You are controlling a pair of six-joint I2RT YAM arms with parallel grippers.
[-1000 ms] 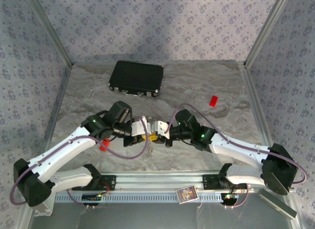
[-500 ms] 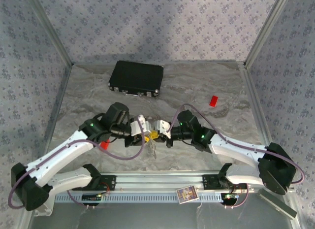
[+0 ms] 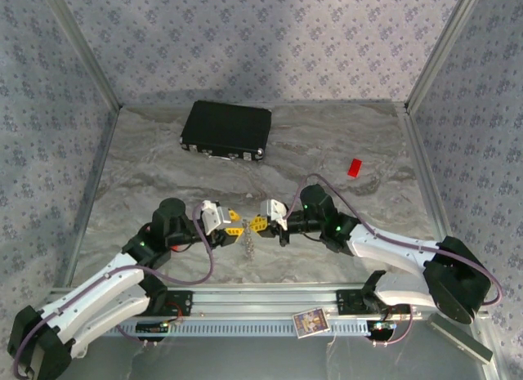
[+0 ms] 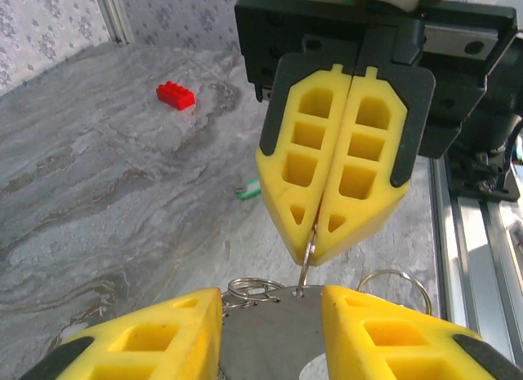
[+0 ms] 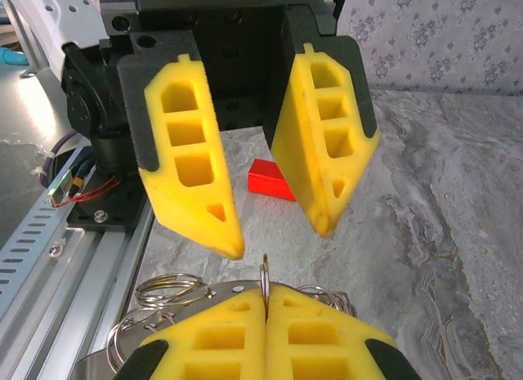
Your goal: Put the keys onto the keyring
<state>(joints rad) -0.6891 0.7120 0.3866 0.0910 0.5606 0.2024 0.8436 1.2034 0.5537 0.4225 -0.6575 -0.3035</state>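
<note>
Soft, even overhead light falling on the marbled table (image 3: 163, 176), arms (image 3: 384, 249) casting faint diffuse shadows, top view looking slightly soft, wrist views bending at the edges, nearest yellow fingertips (image 5: 237, 308) blurring slightly.

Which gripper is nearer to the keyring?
Right. The right gripper is shut on the keyring itself. The left gripper is open, facing it from the left, with the keyring just off its fingertips.

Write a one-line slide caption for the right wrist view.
Right hand shut on the keyring, facing the open left hand, a red block on the table beyond.
</note>
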